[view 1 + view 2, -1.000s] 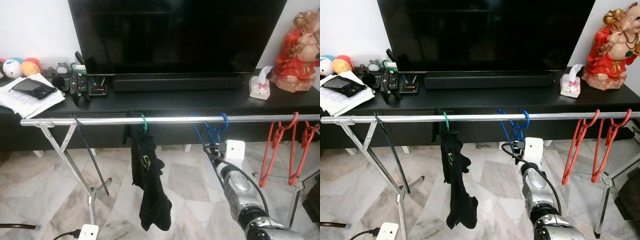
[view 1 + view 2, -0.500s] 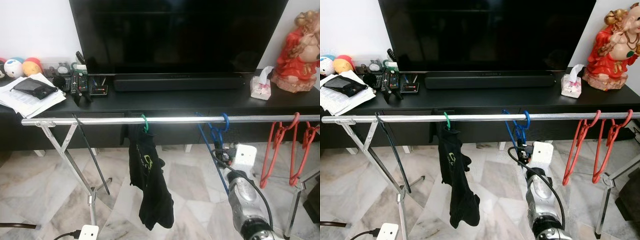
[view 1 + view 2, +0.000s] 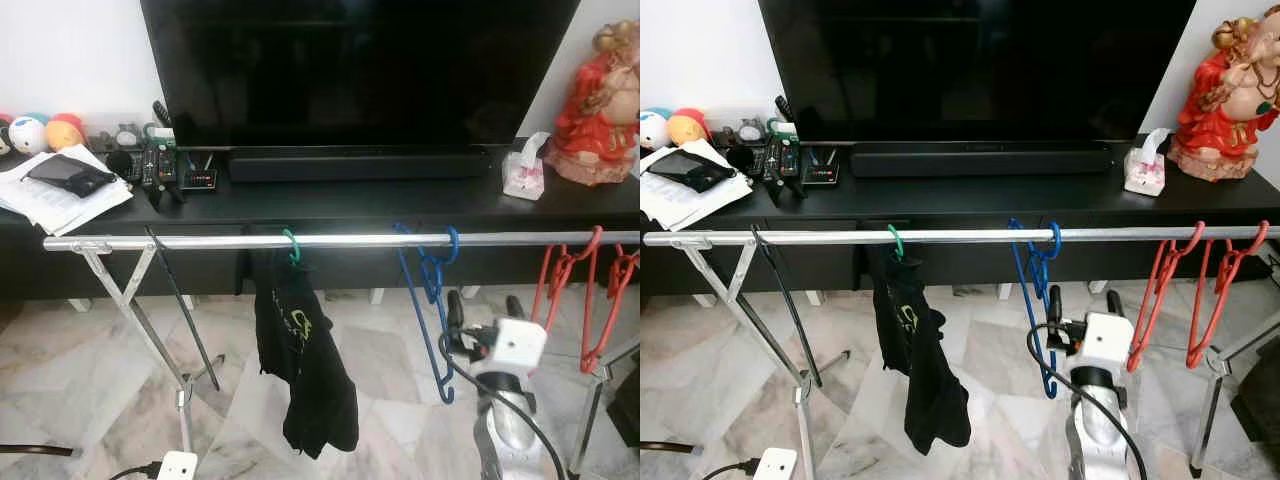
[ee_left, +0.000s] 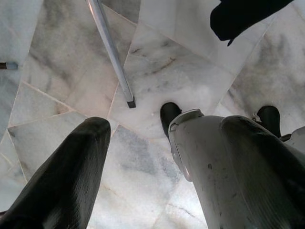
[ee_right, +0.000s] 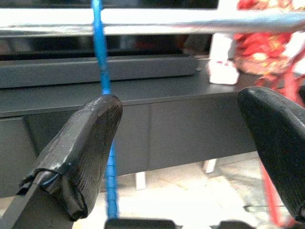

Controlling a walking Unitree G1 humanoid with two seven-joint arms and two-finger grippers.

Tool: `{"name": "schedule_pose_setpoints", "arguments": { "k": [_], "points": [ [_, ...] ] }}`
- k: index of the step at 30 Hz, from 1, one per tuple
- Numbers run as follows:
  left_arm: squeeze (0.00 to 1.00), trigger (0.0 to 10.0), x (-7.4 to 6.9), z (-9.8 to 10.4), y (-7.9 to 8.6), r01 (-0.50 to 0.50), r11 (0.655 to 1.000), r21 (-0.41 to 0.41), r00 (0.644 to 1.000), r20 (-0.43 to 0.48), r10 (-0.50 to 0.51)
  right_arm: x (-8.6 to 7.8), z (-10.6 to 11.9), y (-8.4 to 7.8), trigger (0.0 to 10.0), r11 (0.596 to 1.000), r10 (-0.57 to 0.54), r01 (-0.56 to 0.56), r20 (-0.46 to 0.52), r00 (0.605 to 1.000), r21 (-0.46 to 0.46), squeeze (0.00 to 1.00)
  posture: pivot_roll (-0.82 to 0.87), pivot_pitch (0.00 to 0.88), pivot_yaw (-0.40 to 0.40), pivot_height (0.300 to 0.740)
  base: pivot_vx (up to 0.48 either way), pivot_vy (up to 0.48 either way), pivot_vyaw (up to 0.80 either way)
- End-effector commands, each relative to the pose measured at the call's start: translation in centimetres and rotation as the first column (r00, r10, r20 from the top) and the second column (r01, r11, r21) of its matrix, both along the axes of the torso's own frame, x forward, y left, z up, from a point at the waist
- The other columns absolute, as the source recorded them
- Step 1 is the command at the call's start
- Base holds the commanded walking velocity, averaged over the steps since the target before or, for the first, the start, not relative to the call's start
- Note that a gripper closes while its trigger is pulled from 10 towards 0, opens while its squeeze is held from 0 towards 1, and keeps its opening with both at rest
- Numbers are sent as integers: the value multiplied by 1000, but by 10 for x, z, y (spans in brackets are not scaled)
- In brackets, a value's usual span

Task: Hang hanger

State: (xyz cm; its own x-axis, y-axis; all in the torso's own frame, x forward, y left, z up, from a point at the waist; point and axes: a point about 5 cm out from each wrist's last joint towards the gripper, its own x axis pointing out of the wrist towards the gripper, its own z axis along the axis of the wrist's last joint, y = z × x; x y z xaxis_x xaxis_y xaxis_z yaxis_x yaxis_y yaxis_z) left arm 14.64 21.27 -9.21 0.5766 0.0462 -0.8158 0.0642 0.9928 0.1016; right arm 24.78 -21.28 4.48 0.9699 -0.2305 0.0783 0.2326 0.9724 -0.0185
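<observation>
With the blue hanger (image 3: 1038, 290) hooked on the rail (image 3: 840, 237) and my right pincer (image 3: 1082, 301) spread empty just beside it, any sideways drift could knock it off.

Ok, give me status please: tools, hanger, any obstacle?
Right tool open, below rail. Blue hanger hooked on rail, free. Left tool idle. No obstacle seen.

Blue hanger (image 3: 428, 300) and red hangers (image 3: 575, 300) on a silver rail (image 3: 200, 241); black garment (image 3: 305, 370); grey-veined white marble floor (image 3: 90, 400).
</observation>
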Motion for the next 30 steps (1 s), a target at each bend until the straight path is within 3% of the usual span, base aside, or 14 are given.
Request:
{"name": "schedule_pose_setpoints", "arguments": {
  "k": [1,8,9,10,11,12,14,16,20,21,22,23,26,30],
  "points": [
    [0,10000,-5,-3,-2,14,1000,4,1000,-25,-14,-3,5,-4,10000,999,-31,32,10,999,-18,1000,-101,0,-57,740,0,0,0],
    [0,10000,-4,-2,-2,16,1000,5,1000,-23,-16,-36,0,-19,10000,981,-184,180,-55,981,-80,969,-97,0,-62,740,0,0,0],
    [0,10000,-4,-2,-2,16,1000,5,1000,-23,-16,-41,-5,-21,10000,976,-206,198,-86,975,-96,847,-94,0,-66,740,0,0,0],
    [0,10000,-4,-2,-2,16,1000,6,1000,-23,-16,-47,-11,-24,10000,970,-229,215,-126,965,-113,627,-94,0,-66,740,0,0,0],
    [0,10000,-4,-2,-2,16,1000,6,1000,-23,-16,-50,-14,-25,10000,966,-245,227,-154,957,-127,627,-94,0,-66,740,0,0,0],
    [0,10000,-4,-2,-2,17,1000,6,1000,-22,-17,-57,-21,-27,10000,962,-266,248,-195,944,-113,0,-94,0,-66,740,0,0,0],
    [0,10000,-4,-2,-1,20,1000,7,1000,-21,-20,-75,-41,-29,10000,949,-316,296,-342,885,-111,0,-94,0,-66,740,0,0,0],
    [0,10000,-4,-2,-1,21,1000,7,1000,-21,-21,-80,-47,-30,10000,942,-336,311,-390,857,-126,0,-94,0,-66,740,0,0,0],
    [0,10000,-4,-2,-1,23,1000,9,999,-23,-22,-96,-74,-31,10000,938,-346,295,-565,749,-184,0,-96,0,-68,740,0,0,0],
    [0,10000,-5,-2,-2,23,1000,8,999,-24,-23,-103,-87,-31,10000,939,-339,287,-642,688,-188,0,-93,0,-69,740,0,0,0],
    [0,10000,-5,-2,-2,23,1000,8,999,-24,-23,-103,-87,-31,10000,939,-339,287,-642,688,-188,0,-93,0,-69,740,0,0,0],
    [0,10000,-5,-3,-2,23,1000,7,999,-25,-23,-106,-97,-30,10000,946,-317,271,-692,649,-179,0,-93,0,-69,740,0,0,0],
    [0,10000,-5,-3,-3,25,1000,6,999,-25,-25,-107,-111,-23,10000,970,-234,199,-759,608,-140,0,-98,0,-69,740,0,0,0],
    [0,10000,-2,-2,-6,38,999,6,999,-26,-38,-99,-125,-12,10000,996,-77,80,-791,607,-35,0,-113,0,-60,740,0,0,0]
  ]
}}
